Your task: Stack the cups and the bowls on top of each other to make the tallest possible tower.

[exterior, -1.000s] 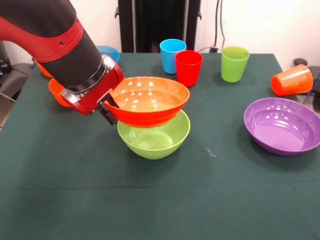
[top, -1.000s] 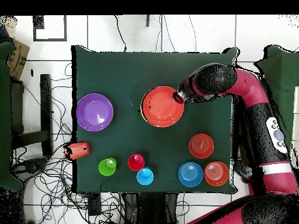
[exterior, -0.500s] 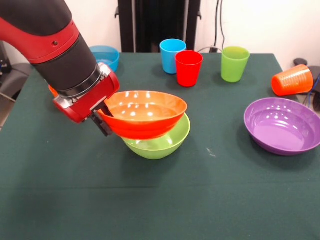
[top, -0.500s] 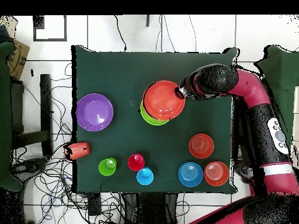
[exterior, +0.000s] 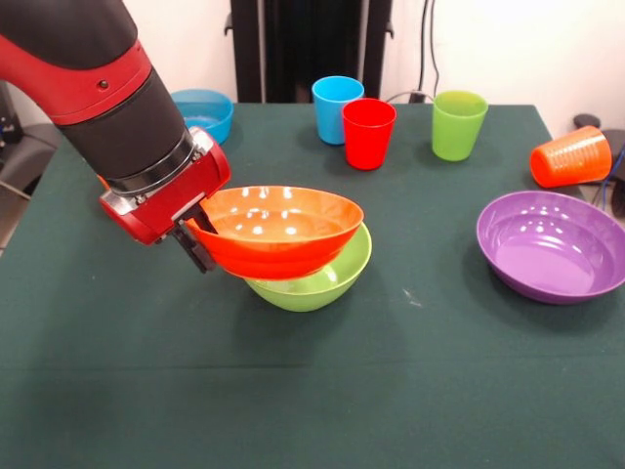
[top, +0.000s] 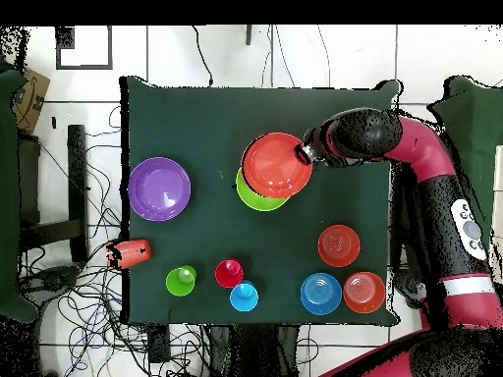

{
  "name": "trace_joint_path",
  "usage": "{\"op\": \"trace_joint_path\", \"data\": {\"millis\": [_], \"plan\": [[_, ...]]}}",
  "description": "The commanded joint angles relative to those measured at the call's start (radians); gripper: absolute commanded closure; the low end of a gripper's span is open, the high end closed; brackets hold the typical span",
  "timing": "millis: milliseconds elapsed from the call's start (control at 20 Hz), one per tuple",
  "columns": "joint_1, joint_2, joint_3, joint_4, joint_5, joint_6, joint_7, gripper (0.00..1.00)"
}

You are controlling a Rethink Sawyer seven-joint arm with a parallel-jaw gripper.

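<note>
My gripper (exterior: 198, 239) (top: 304, 155) is shut on the rim of the large orange-red bowl (exterior: 275, 230) (top: 277, 165). It holds the bowl tilted over the large lime green bowl (exterior: 317, 278) (top: 253, 194), offset toward the arm's side. The large purple bowl (exterior: 551, 244) (top: 159, 188) lies alone at the table's side. The light blue cup (exterior: 337, 107) (top: 244, 296), red cup (exterior: 368, 132) (top: 229, 272) and lime green cup (exterior: 458, 123) (top: 181, 281) stand upright. The orange cup (exterior: 570, 156) (top: 130, 253) lies on its side at the table edge.
A small blue bowl (exterior: 200, 109) (top: 320, 293) and two small orange bowls (top: 338, 244) (top: 363, 292) sit near the robot's base. The arm (exterior: 107, 88) hides the orange bowls in the front view. Cables lie on the floor around the table.
The gripper has carried the orange-red bowl sideways off centre, so more of the lime green bowl shows beneath it.
</note>
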Motion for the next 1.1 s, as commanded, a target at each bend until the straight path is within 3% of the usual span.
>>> {"op": "trace_joint_path", "data": {"millis": [50,350,1100], "plan": [[0.034,0.017,-0.041,0.060,-0.027,0.021,-0.165,1.00],[0.054,0.010,-0.066,0.055,-0.031,0.085,-0.169,1.00],[0.044,0.016,-0.066,0.082,-0.020,0.073,-0.168,1.00]]}}
